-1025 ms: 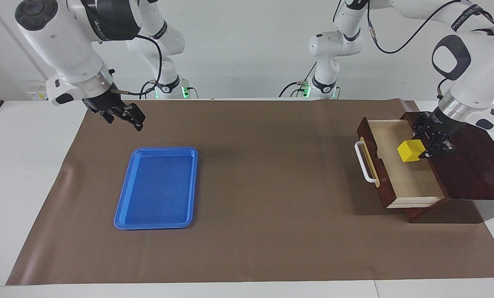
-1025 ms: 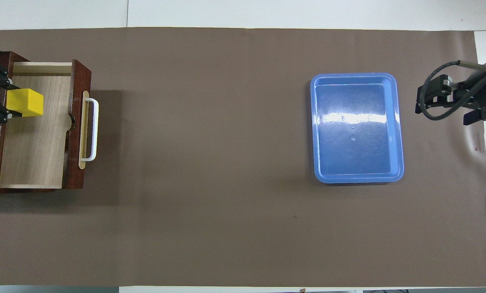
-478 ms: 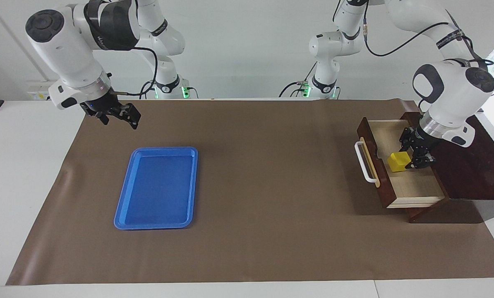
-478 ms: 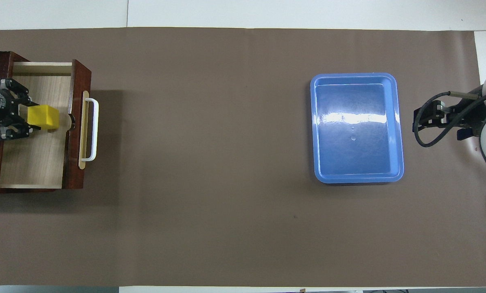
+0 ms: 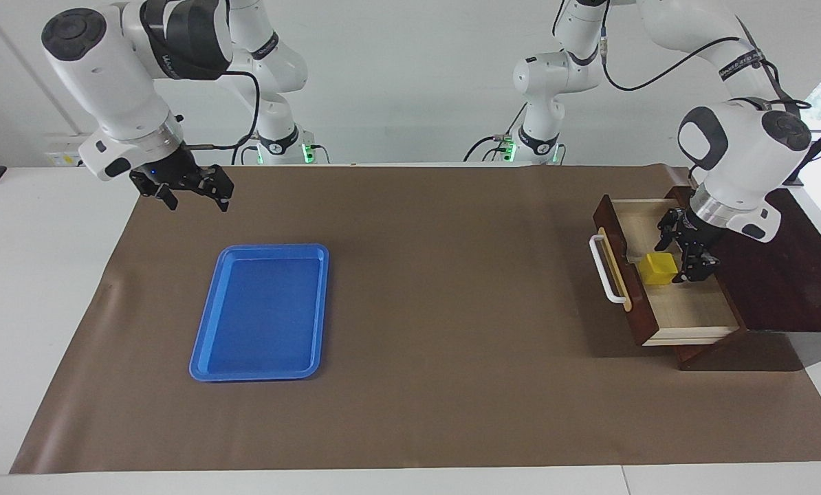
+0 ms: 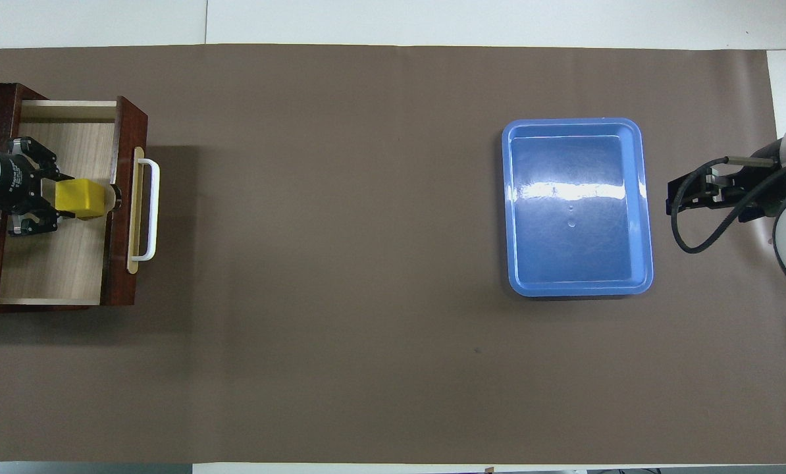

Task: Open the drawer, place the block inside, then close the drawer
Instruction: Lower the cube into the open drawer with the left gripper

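The drawer (image 5: 692, 311) of the dark reddish-brown box (image 5: 789, 275) stands pulled open at the left arm's end of the table, its white handle (image 5: 606, 271) toward the table's middle. My left gripper (image 5: 676, 260) is down inside the drawer, opening to let go of the yellow block (image 5: 657, 268), which is low at the drawer's floor close to the front panel. In the overhead view the block (image 6: 83, 199) sits between the left gripper's (image 6: 64, 195) fingers in the drawer (image 6: 51, 270). My right gripper (image 5: 194, 196) hangs open and empty over the mat, beside the blue tray.
A flat blue plastic tray (image 5: 208, 357) lies empty on the brown mat (image 5: 438, 309) toward the right arm's end; it also shows in the overhead view (image 6: 640, 263). The right gripper (image 6: 679, 194) hovers beside it. White table borders the mat.
My left gripper has come down into the drawer with the block and moved it toward the front panel. My right arm has drawn back slightly.
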